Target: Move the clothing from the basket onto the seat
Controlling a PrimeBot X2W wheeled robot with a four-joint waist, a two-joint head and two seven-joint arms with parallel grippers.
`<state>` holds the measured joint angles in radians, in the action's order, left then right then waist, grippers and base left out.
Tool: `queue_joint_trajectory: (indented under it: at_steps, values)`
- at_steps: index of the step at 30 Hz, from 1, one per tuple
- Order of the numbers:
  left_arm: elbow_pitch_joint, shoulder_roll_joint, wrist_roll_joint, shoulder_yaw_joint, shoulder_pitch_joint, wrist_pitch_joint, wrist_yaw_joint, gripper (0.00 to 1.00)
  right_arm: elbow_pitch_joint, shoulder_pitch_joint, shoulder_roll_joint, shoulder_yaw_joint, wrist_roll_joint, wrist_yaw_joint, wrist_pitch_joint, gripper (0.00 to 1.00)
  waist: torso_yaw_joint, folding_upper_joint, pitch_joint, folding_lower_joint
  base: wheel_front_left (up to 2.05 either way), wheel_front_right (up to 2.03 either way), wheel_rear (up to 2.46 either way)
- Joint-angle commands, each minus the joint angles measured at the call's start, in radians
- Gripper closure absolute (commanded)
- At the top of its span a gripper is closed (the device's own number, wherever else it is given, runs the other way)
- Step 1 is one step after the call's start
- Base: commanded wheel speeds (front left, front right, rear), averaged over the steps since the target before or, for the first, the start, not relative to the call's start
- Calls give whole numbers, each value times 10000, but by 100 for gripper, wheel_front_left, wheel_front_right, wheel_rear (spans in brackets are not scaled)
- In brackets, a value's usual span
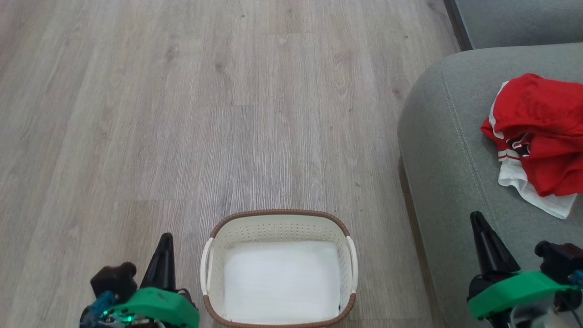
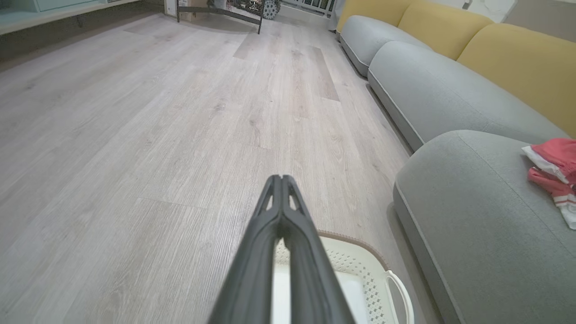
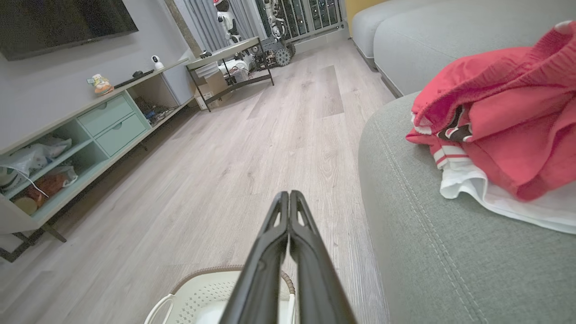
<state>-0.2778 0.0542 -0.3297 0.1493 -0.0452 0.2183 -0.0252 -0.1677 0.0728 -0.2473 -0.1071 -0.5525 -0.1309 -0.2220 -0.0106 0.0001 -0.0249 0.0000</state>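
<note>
Left claw: long dark fingers clenched on nothing, near left.
Right claw: clenched, holding nothing, near right.
Basket: small, cream-white perforated plastic, brown rim, on pale wood floor between the claws.
Clothing: crumpled bright red and white fabric garment on grey-green sofa cushion, far right.

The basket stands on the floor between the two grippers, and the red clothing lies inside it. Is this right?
Not inside it: the head view shows the clothing lying on the seat, and the basket is empty. The rest is right.
</note>
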Motion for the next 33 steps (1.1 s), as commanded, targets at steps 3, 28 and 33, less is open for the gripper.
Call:
queue_joint_trajectory:
  at_steps: [3, 28, 33]
  values:
    - [316, 27, -550, -214, 481, -131, 127, 100, 229, -433, 9, 187, -477, 0, 122, 100, 3, -1, 7, 0, 0, 0, 0]
    - [323, 50, -3387, -714, 716, -816, 454, 100, 3, -742, 411, 586, -2830, 1, 809, 100, 26, -1, 55, 0, 0, 0, 0]
    - [324, 52, -3952, -817, 764, -956, 519, 100, -42, -804, 494, 670, -3298, 1, 950, 100, 31, -1, 65, 0, 0, 0, 0]
